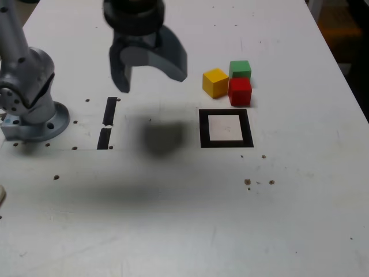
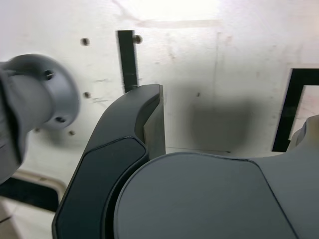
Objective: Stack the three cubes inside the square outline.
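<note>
Gripper (image 1: 152,83): we see its two fingers spread apart, raised over the table, with bare space between the tips.
Red cube (image 1: 240,92): we find it just behind the square, near the frame's back edge, in front of the green cube.
Green cube (image 1: 240,69): we see it behind the red one, which hides its lower part from us; we cannot tell whether the two touch.
Yellow cube (image 1: 215,83): it sits just beside the red one, toward the exterior view's left; we cannot be sure of contact there either.
Square (image 1: 204,133): we have a black frame with a white centre lying on the table, in front of the cubes, well apart from the arm base.
Black strips (image 1: 109,111): we count two short ones, nearly end to end, between the arm base and the square.
Arm base (image 1: 43,124): we see a grey round foot on the table at the exterior view's left.
Table (image 1: 161,231): ours is pale, scuffed and dotted with small dark holes, some of them near the strips and the base.
Shadow (image 1: 163,138): we notice a soft dark patch on the tabletop between the strips and the square.
In the way: in the wrist view, the gripper's own body blocks much of our sight of the table and covers part of the square.
</note>
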Robot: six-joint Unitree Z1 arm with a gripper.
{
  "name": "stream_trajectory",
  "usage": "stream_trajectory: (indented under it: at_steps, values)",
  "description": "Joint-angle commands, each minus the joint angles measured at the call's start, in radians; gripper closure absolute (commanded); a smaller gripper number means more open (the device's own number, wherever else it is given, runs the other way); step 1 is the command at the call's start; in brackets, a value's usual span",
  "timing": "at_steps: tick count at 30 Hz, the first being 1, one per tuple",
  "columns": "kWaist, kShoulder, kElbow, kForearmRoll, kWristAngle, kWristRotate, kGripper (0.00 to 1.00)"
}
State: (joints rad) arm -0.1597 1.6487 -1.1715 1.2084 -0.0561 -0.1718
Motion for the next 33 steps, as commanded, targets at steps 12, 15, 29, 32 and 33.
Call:
stream_trajectory:
  at_steps: [12,15,29,32,33]
  values:
    - [-0.003,0.306,-0.573,0.22,-0.028,-0.046,0.01]
    - [-0.001,0.355,-0.612,0.218,-0.03,-0.056,0.01]
    - [0.091,0.442,-0.631,0.221,-0.055,-0.028,0.0]
    - [0.103,0.466,-0.641,0.219,-0.069,-0.022,0.0]
    - [0.105,0.478,-0.648,0.218,-0.075,-0.02,0.0]
